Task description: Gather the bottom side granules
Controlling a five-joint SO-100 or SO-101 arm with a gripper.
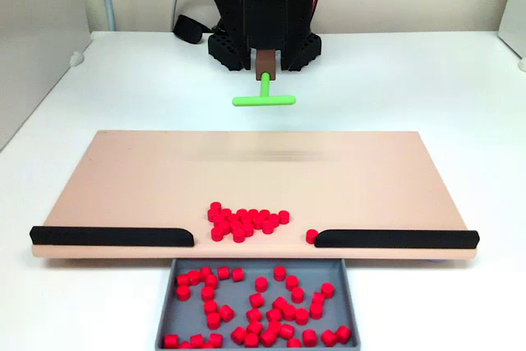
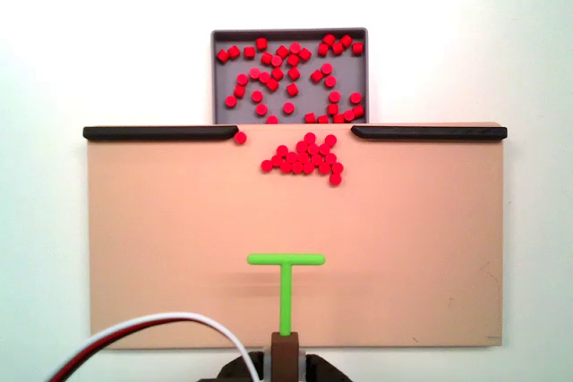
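On the tan board (image 2: 179, 248), near the gap between two black rails (image 2: 152, 132): the granules (image 2: 304, 157), one tight clump. Grey tray (image 2: 216, 78) beyond holds loose red pellets (image 2: 291, 73). Pincer (image 2: 286, 346) clamped on green T-tool (image 2: 286, 279), well apart from the clump.

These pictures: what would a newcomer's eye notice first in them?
The bright red granules stand out: a tight clump on the tan board, near the gap between two black rails. Beyond the gap, a grey tray holds a looser scatter of red pellets. A green T-tool, held in the end effector, points toward the clump from the board's opposite edge.
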